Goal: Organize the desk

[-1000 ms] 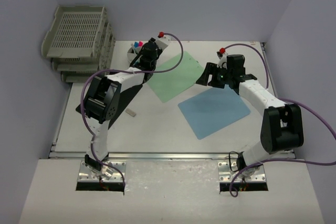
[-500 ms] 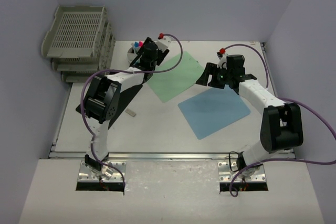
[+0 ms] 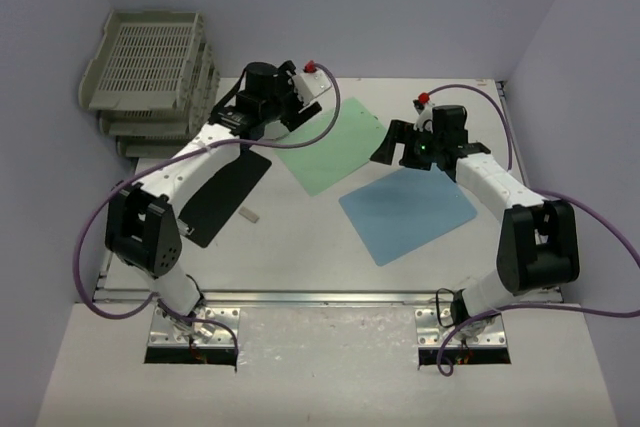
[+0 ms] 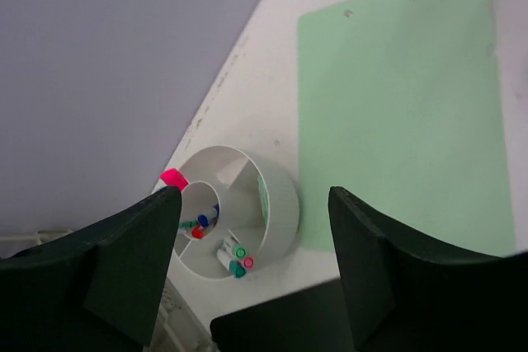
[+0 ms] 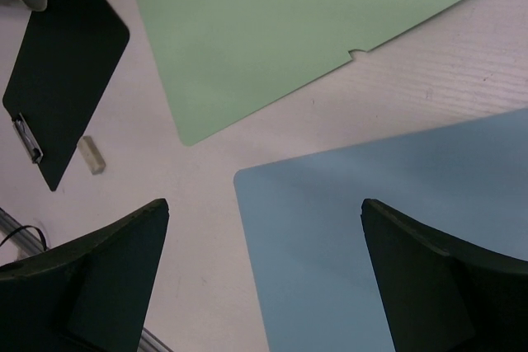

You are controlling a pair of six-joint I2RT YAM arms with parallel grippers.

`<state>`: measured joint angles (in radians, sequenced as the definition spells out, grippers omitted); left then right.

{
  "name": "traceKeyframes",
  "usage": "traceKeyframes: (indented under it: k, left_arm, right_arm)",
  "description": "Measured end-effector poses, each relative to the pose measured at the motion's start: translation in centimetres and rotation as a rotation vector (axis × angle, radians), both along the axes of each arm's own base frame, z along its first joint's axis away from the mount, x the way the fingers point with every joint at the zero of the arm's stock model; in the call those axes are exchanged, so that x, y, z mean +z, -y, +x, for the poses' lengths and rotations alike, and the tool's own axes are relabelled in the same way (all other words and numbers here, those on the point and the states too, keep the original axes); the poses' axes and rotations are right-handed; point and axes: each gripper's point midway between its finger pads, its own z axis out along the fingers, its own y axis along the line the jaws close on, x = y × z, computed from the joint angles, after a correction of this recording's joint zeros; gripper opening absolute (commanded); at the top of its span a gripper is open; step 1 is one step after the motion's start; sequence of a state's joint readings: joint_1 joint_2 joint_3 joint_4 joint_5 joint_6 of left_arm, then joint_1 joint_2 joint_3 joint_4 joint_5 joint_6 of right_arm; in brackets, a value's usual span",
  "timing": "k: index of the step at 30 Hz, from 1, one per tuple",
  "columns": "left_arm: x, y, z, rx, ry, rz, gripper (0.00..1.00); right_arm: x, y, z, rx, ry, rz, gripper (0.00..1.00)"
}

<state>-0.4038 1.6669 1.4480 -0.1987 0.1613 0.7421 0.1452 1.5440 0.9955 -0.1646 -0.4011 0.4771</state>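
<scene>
The white desk [image 3: 300, 247] carries a green sheet [image 3: 330, 147], a blue sheet [image 3: 408, 212] and a black clipboard [image 3: 225, 192]. My left gripper [image 3: 256, 105] hangs at the back left. It hides the pen holder from above. In the left wrist view this gripper [image 4: 254, 195] is open and empty above the round white pen holder [image 4: 276, 204], which holds several markers. My right gripper [image 3: 395, 145] hovers between the two sheets. In the right wrist view it [image 5: 264, 204] is wide open, empty, over the blue sheet [image 5: 396, 228] corner.
Grey stacked slatted trays [image 3: 150, 77] stand at the back left corner. A small pale eraser [image 3: 248, 214] lies near the clipboard's lower end. The green sheet [image 5: 297, 39], the clipboard [image 5: 66, 63] and the eraser [image 5: 91, 155] show in the right wrist view. A metal rail [image 3: 330, 297] runs along the near edge.
My left gripper has opened over the pen holder and the left arm has swung its elbow out to the left. My right gripper has opened wider, staying in place.
</scene>
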Motion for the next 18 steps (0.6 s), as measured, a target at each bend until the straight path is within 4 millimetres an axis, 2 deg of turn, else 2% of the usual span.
traceKeyframes:
  k: [1, 3, 5, 9, 12, 14, 18]
  left_arm:
    - [0.0, 0.0, -1.3, -0.058, -0.02, 0.037, 0.68]
    - [-2.1, -0.3, -4.0, -0.163, -0.106, 0.139, 0.68]
    - [-5.6, -1.1, -6.4, -0.234, -0.22, 0.236, 0.66]
    - [-14.4, -4.3, -12.4, -0.321, -0.515, 0.425, 0.66]
    - [-18.5, -6.7, -16.2, -0.356, -0.661, 0.54, 0.66]
    - [-19.9, -7.8, -17.8, -0.374, -0.722, 0.601, 0.66]
    - [-20.3, -8.4, -17.5, -0.398, -0.716, 0.658, 0.66]
  right_arm:
    - [0.1, 0.0, -0.1, 0.002, 0.003, -0.002, 0.99]
    - [0.3, 0.1, -0.2, 0.006, 0.012, -0.005, 0.99]
    - [0.4, 0.1, -0.2, 0.007, 0.018, -0.007, 0.99]
    - [0.3, 0.1, -0.4, 0.011, 0.017, -0.011, 0.99]
    - [0.1, 0.2, -0.5, 0.015, 0.012, -0.016, 0.99]
    - [0.0, 0.2, -0.6, 0.016, 0.007, -0.018, 0.99]
    - [-0.2, 0.2, -0.8, 0.018, -0.003, -0.02, 0.99]
